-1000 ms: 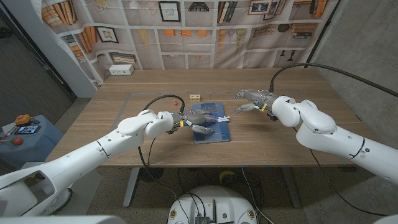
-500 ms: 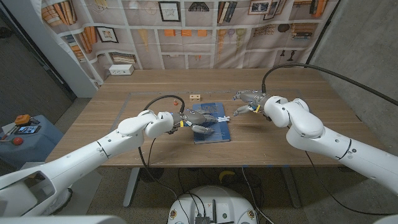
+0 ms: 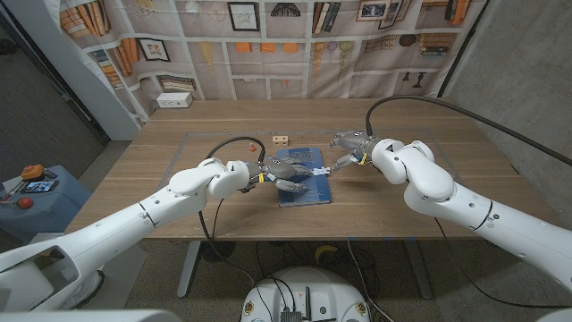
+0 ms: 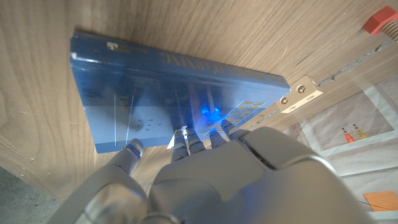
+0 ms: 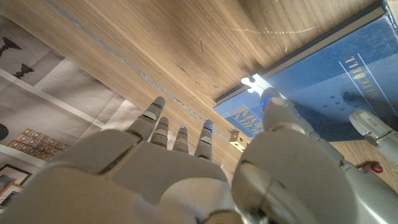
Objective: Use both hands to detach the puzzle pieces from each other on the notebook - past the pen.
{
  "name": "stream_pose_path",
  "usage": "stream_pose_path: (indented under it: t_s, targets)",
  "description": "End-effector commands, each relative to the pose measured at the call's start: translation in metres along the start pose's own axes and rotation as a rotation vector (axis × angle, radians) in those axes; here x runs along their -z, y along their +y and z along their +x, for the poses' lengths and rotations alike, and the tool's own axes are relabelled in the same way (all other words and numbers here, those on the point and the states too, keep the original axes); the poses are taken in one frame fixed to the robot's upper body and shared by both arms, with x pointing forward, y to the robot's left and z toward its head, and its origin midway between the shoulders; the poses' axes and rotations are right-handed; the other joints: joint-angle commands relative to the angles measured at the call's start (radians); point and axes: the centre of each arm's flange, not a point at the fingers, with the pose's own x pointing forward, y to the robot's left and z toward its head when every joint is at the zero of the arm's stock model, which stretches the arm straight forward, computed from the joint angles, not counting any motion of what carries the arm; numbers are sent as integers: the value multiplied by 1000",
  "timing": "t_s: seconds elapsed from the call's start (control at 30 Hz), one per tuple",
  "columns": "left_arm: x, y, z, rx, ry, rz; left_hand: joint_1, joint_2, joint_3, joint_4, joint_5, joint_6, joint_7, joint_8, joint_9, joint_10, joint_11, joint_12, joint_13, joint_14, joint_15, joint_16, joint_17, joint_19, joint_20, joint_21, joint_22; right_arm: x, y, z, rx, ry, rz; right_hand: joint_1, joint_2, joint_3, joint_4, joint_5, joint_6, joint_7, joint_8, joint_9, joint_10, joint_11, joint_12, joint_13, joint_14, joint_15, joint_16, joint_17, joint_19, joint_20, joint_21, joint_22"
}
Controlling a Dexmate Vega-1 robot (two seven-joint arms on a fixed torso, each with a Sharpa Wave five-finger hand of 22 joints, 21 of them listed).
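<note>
Two white arms reach in over the wooden surface (image 3: pixel 179 125) toward a blue notebook (image 3: pixel 306 186) that lies flat near the middle. The left robot hand (image 3: pixel 288 170) rests on the notebook's left part, its fingers (image 3: pixel 308 169) stretched out low across the cover; the hand is open and holds nothing. The white puzzle pieces (image 3: pixel 323 170) sit at the notebook's right edge, just past those fingertips. In the right wrist view a bit of white puzzle piece (image 5: pixel 252 82) pokes out at the book's edge, right beside that hand's thumb tip. The right robot hand (image 3: pixel 350 148) hovers near the notebook's far right corner with its fingers spread apart and curved downward, holding nothing. A small wooden block (image 3: pixel 281 140) stands on the surface just behind the notebook, and a little red thing (image 3: pixel 255 142) lies to its left. From the left wrist view the notebook's spine (image 4: pixel 186 59) runs across the wood, with the block (image 4: pixel 301 94) just beside its corner. Compared with a second ago, the right arm has swung in toward the middle, so its hand is now closer to the puzzle pieces than before. The left arm and its hand have stayed in the same place on the notebook.
</note>
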Motion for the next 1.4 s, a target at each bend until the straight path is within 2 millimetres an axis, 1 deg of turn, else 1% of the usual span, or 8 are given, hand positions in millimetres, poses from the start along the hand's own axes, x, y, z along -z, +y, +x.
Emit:
stream_pose_path:
  t_s: [0.03,0.4,0.5,0.8,1.1,1.4]
  targets:
    - [1,1,3,6,-1,-1,8,85,5,-3,4,10,-3,4,4,9,-3,7,4,-62,-99,0,3,-168,-85,4,3,-7,5,5,-5,-4,-78,21,-4,7,2,-8,19,-7,19,6,1,-9,8,5,15,0,9,5,19,-4,5,3]
    - [0,0,5,11,-1,-5,9,85,8,-6,4,14,-3,4,4,12,-3,7,4,-59,-100,-1,3,-166,-84,4,2,-11,9,12,-17,7,-103,34,-15,2,7,-20,42,-12,37,13,11,-11,12,6,23,-6,13,6,27,-7,5,3]
    - [-1,0,4,12,0,-5,9,86,9,-6,4,16,-2,4,4,13,-4,7,4,-59,-100,-1,3,-166,-83,4,2,-12,9,15,-23,8,-108,37,-17,0,9,-25,55,-18,46,16,13,-11,13,6,23,-7,14,7,28,-8,5,3]
    - [-1,-1,4,12,-1,-6,10,86,11,-8,4,18,-2,4,4,17,-4,7,4,-57,-100,-1,3,-164,-82,4,2,-17,12,19,-34,2,-120,44,-16,0,11,-29,62,-23,53,19,14,-11,14,6,25,-8,15,9,30,-9,5,3]
    - [-1,-2,4,13,-3,-7,11,86,14,-9,3,23,-3,4,4,20,-4,7,4,-54,-100,-1,3,-160,-82,4,2,-21,15,23,-33,-1,-118,53,-14,-1,13,-35,84,-28,69,24,19,-12,15,7,28,-9,18,11,34,-11,5,3]
    - [0,-3,4,16,-2,-10,11,86,16,-11,3,27,-3,5,4,23,-5,7,4,-52,-101,-2,3,-159,-82,4,2,-23,17,29,-34,6,-119,60,-10,-1,15,-38,93,-32,78,28,25,-13,17,7,36,-14,21,12,40,-13,5,3]
